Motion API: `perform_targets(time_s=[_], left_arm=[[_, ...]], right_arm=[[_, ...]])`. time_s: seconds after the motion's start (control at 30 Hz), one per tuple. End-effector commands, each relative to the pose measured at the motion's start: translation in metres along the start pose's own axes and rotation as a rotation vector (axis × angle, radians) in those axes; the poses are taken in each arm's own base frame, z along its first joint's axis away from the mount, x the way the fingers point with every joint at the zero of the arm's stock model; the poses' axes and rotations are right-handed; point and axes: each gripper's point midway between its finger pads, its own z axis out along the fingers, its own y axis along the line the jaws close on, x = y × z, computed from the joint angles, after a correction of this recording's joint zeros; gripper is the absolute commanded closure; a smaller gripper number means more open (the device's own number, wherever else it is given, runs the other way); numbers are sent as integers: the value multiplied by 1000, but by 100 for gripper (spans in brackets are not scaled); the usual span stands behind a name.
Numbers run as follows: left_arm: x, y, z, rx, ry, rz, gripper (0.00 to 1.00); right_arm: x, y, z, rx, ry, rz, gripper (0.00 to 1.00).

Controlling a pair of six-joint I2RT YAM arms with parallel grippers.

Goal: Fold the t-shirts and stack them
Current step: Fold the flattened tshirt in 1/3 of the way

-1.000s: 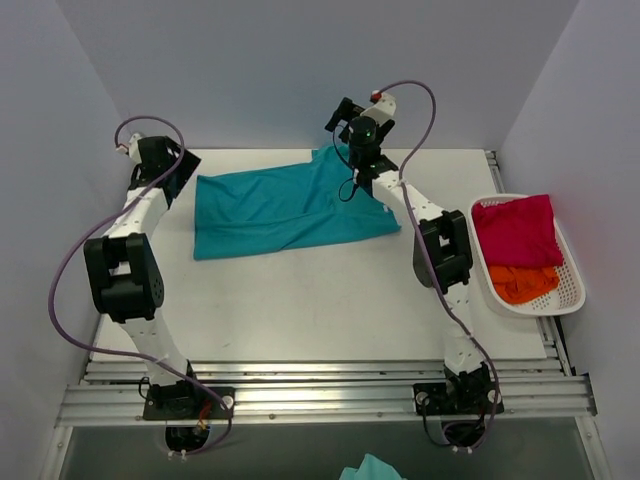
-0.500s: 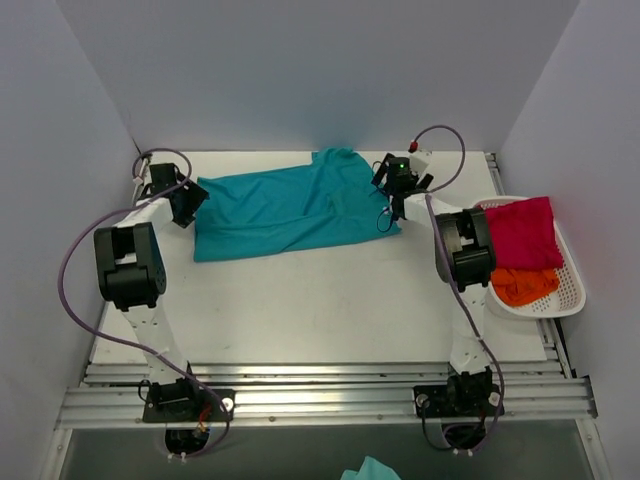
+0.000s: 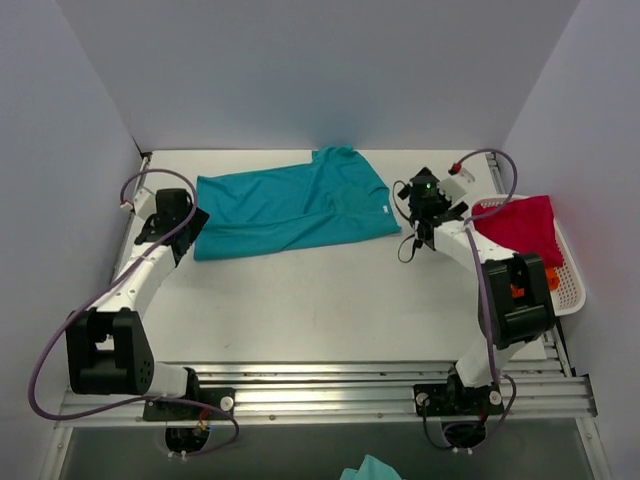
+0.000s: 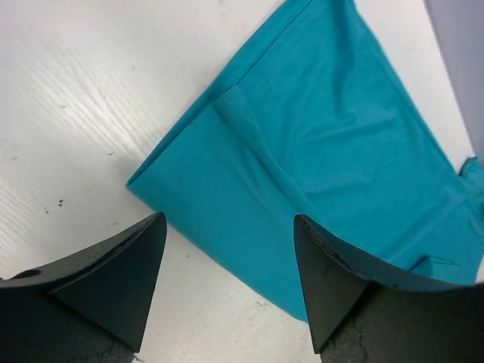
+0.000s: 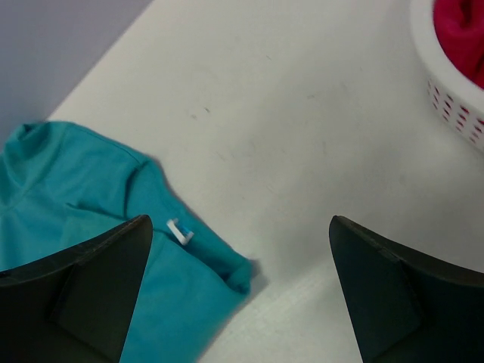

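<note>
White bench (image 3: 330,300) between pale grey walls, seen from above and from both wrists. The teal t-shirt (image 3: 290,208) lies spread and rumpled across the far half of the bench, its white neck label (image 5: 178,231) near the right-hand edge. My left tool (image 4: 227,227) hovers over the shirt's near left corner, jaws apart and empty. My right tool (image 5: 238,223), likewise released and holding nothing, hangs over bare bench between the shirt's right edge and the white slotted basket (image 3: 572,290). That basket, at the bench's right edge, holds the crimson t-shirt (image 3: 520,228) and the orange t-shirt (image 3: 517,291), the latter mostly hidden behind my right arm's elbow. Hazards, as I judge them: a pinch at the left corner may catch only one layer, dragging the fold askew; the ridge of cloth running from partway up the left edge could be pressed into the fold; and the right elbow, over the basket, may knock it if I swing outward.
</note>
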Motion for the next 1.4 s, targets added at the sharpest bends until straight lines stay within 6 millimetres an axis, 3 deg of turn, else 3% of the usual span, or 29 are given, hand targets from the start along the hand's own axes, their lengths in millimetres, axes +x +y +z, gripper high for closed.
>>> perform_targets(time_s=[0.0,0.07,0.1,0.23,0.33,0.63,0.87,1.07,1.2,1.27,1.3,1.37], left_arm=[[23,30,-3,-79,34,6,23],[31,29,-5,-48,45,-6,23],[41,38,-3,-59,68,-2,23],[59,40,4,-34,110,-11,23],[66,42,10,-38,121,-6,23],[78,40,35,-51,140,-3,23],[80,36,54,-69,136,5,24],[84,35,68,-87,143,9,24],[86,34,72,-94,144,6,31],[88,36,74,-102,147,6,37],[88,36,74,-103,146,7,44],[90,39,76,-112,148,7,50]], right_arm=[[28,-32,-18,63,69,6,2],[40,-28,-30,31,87,9,2],[48,-33,-37,26,99,5,2],[78,-17,-60,-50,134,-25,2],[92,-8,-64,-76,151,-40,2],[120,-2,-37,-39,179,-86,1],[144,-7,-2,-31,213,-90,2],[148,-8,17,-35,222,-72,4],[148,-6,21,-41,228,-65,17],[152,-9,22,-49,244,-65,47],[153,-7,21,-60,250,-60,68],[155,-10,21,-61,259,-60,79]])
